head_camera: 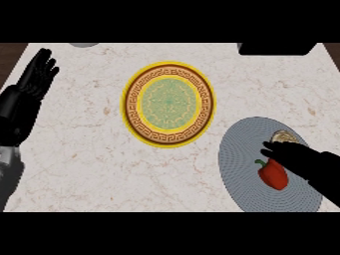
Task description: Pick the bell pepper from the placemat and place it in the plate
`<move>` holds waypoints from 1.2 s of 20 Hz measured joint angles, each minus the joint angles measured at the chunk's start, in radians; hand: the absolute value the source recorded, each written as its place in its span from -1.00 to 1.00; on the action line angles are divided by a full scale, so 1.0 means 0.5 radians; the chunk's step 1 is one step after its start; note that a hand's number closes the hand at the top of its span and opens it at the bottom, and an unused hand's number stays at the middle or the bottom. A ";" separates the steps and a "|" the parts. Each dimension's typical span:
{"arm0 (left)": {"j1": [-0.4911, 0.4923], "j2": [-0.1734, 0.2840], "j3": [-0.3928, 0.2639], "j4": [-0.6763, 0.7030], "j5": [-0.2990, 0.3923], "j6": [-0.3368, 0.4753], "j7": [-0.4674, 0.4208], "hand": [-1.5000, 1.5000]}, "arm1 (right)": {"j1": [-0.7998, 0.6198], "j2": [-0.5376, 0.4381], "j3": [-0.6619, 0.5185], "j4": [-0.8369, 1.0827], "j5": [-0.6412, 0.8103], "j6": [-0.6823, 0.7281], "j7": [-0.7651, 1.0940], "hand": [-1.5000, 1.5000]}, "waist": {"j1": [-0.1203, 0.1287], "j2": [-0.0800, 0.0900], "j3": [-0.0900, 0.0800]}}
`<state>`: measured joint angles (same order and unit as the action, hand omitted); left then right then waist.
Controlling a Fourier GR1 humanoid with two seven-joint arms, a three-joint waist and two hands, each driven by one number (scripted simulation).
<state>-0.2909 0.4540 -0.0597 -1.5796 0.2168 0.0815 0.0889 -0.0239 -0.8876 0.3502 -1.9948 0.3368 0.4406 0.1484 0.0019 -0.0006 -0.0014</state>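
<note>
A red bell pepper (273, 175) with a green stem lies on a round grey placemat (242, 167) at the right of the marble counter. My right hand (294, 155) hovers over the placemat just right of and above the pepper, its fingers reaching left past the pepper's top and not curled round it. A round plate (169, 104) with a yellow rim, brown key-pattern band and green centre sits in the middle of the counter, left of and beyond the placemat. My left hand (37, 72) rests open at the far left, fingers up.
A small tan round object (284, 136) sits on the placemat's far part, partly hidden by my right hand. A dark block (275, 48) stands at the counter's far right edge. A grey object (84, 45) peeks in at the far left edge.
</note>
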 measured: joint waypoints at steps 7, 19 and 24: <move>0.047 -0.061 0.037 -0.038 -0.051 -0.036 0.008 0.00 | -0.120 0.227 0.110 0.199 0.341 0.046 0.122 -1.00 | 0.004 0.001 0.002; 0.039 -0.161 0.129 0.018 -0.150 -0.129 -0.024 0.00 | -0.184 0.513 0.111 0.683 0.787 0.039 0.015 -1.00 | -0.001 0.002 0.003; 0.050 -0.193 0.170 -0.019 -0.180 -0.171 -0.001 0.00 | -0.164 0.566 0.082 0.843 0.908 0.038 -0.151 -1.00 | -0.002 0.001 0.003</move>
<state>-0.2659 0.3577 0.0253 -1.5893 0.1266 -0.0042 0.0884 -0.1060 -0.6047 0.3913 -1.5735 0.7909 0.4598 0.0731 0.0008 0.0001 0.0001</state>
